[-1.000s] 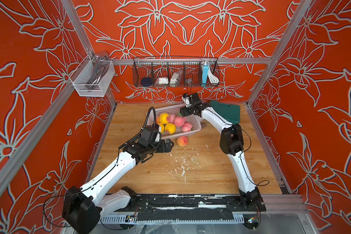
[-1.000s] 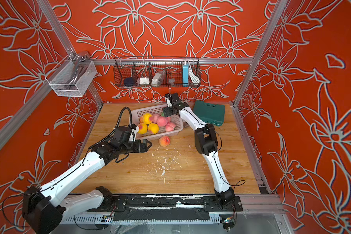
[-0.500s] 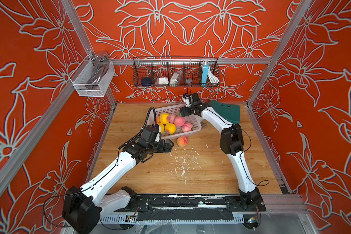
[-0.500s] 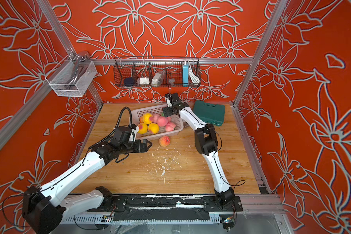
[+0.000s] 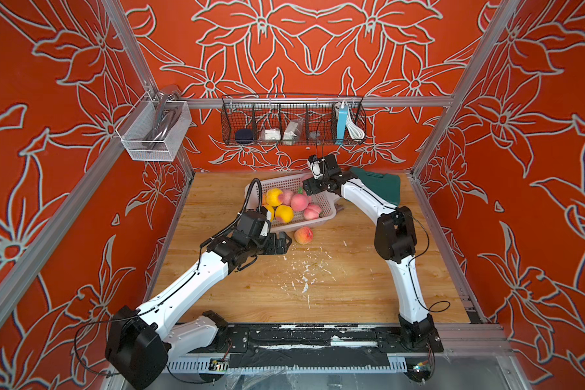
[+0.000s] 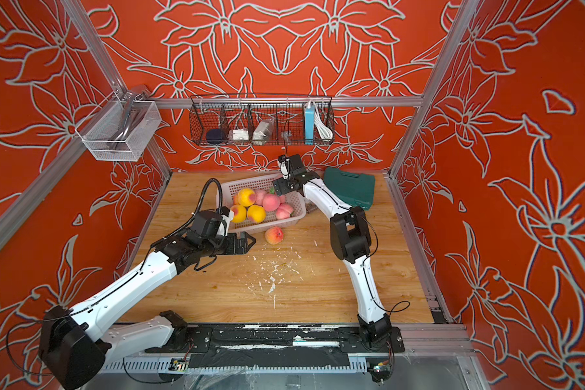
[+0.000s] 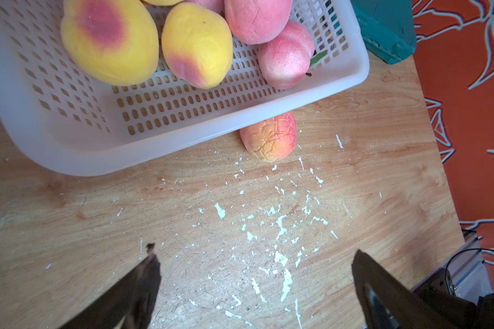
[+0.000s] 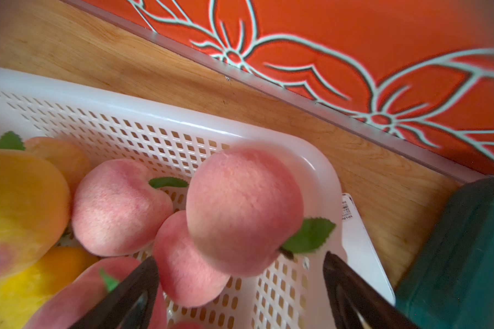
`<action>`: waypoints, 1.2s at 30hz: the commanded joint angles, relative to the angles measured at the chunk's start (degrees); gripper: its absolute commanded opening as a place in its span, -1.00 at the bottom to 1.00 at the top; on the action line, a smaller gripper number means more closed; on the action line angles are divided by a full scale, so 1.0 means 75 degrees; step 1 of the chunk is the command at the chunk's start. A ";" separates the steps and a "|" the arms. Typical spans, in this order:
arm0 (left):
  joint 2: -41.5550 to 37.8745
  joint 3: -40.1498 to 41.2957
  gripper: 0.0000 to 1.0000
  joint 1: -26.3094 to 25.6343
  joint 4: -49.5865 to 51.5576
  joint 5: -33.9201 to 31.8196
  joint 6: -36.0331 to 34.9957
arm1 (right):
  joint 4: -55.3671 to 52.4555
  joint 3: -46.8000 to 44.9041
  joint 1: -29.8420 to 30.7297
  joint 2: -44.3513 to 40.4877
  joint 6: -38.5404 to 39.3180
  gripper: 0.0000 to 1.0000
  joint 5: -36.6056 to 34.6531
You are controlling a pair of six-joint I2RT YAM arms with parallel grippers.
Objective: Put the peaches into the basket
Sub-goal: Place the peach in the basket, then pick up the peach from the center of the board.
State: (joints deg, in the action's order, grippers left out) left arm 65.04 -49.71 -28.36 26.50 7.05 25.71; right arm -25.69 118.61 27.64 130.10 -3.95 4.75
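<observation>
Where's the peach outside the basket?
In both top views, the loose peach lies on the table by the basket's near rim, beyond the left gripper.

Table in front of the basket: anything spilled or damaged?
Yes. White flakes lie scattered across the table, and the peach outside the basket has cracked, wrinkled skin.

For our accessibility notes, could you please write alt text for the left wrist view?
One wrinkled orange-pink peach lies on the wooden table, partly hidden by the rim of the white basket, which holds yellow and pink peaches. The left gripper is open over white-flecked wood, holding nothing.
</observation>
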 commanded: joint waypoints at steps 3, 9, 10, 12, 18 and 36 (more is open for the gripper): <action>0.0256 -0.0156 0.97 -0.0319 0.0013 -0.0211 0.0055 | 0.0353 -0.0810 -0.0030 -0.1108 -0.0108 0.86 -0.0149; 0.0462 -0.0083 0.97 -0.0454 -0.0259 -0.0467 0.0349 | 0.1252 -0.3367 0.0006 -0.2816 -0.0441 0.88 0.0024; 0.0514 -0.0076 0.97 -0.0482 -0.0323 -0.0504 0.0396 | 0.1438 -0.3890 0.0003 -0.3159 -0.0545 0.88 0.0020; 0.0645 -0.0036 0.97 -0.0535 -0.0519 -0.0535 0.0480 | 0.1709 -0.4706 0.0006 -0.3791 -0.0770 0.89 0.0017; 0.1201 0.0096 0.97 -0.0693 -0.1320 -0.0629 0.0769 | 0.2319 -0.7090 0.0012 -0.5500 -0.1660 0.89 0.0260; 0.3404 -0.0284 0.96 -0.1123 -0.3129 -0.1247 0.1248 | 0.2146 -1.0029 0.0179 -0.8760 -0.1049 0.92 0.0884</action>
State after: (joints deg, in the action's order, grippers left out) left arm 89.34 -50.68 -36.36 7.07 -0.12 33.67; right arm -10.24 44.69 28.58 65.84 -13.87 10.61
